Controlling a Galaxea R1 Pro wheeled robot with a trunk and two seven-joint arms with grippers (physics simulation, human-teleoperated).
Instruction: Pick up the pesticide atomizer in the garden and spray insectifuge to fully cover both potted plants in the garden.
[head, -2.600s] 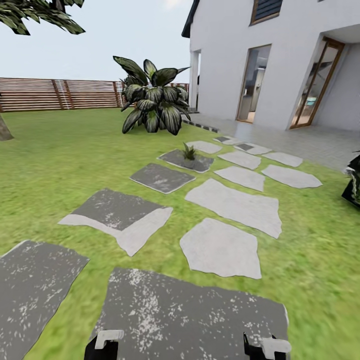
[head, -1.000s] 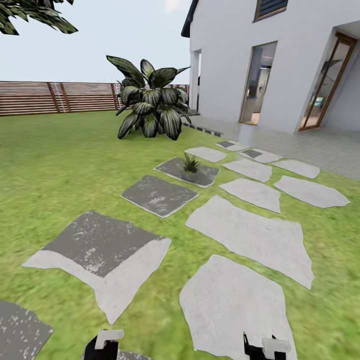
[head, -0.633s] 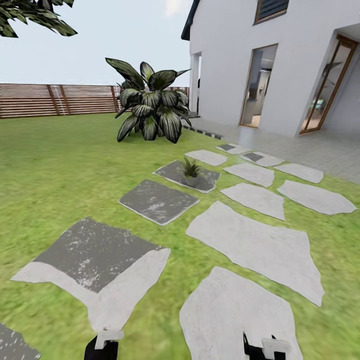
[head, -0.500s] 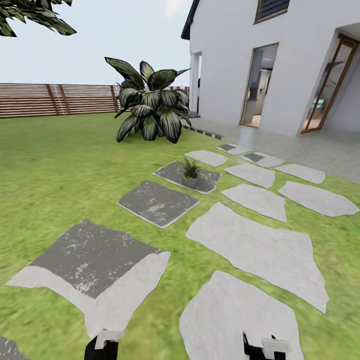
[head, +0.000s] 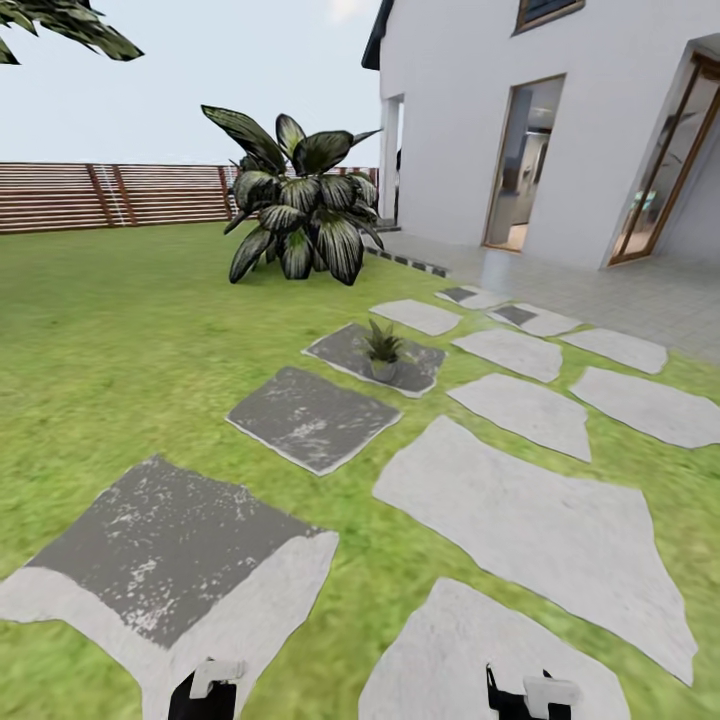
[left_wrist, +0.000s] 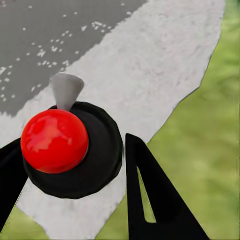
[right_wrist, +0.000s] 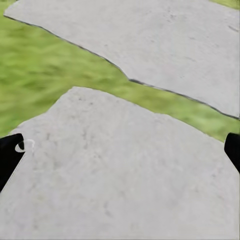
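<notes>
Garden scene, robot's head view. Left tool (left_wrist: 70, 145) is clenched on the atomizer (left_wrist: 75, 150), seen end-on in the wrist view: round black body between the 2 black fingers (left_wrist: 150, 195), w/ a glossy red ball on top and a pale grey nozzle poking out beside it. Below the left tool is a stone (left_wrist: 150, 50), half dark grey, half pale, w/ grass just beside it. Right tool (right_wrist: 120, 150) is released, its finger tips wide apart at the frame edges w/ nothing between them. It hangs over a pale stone (right_wrist: 125, 180), w/ a strip of grass and another stone beyond. Well ahead of both tools, roughly between their lines, 1 potted plant (head: 383, 350) stands upright on a dark stone (head: 345, 352): a low rosette of pointy green leaves in a small grey pot. Further ahead, on the left tool's side, is a big dark broad-leaved bush (head: 295, 200) on the lawn (head: 120, 320), w/ a brown slatted fence (head: 100, 195) behind. Ahead on the right tool's side is a white house (head: 450, 120) w/ glass doors and a paved terrace.
</notes>
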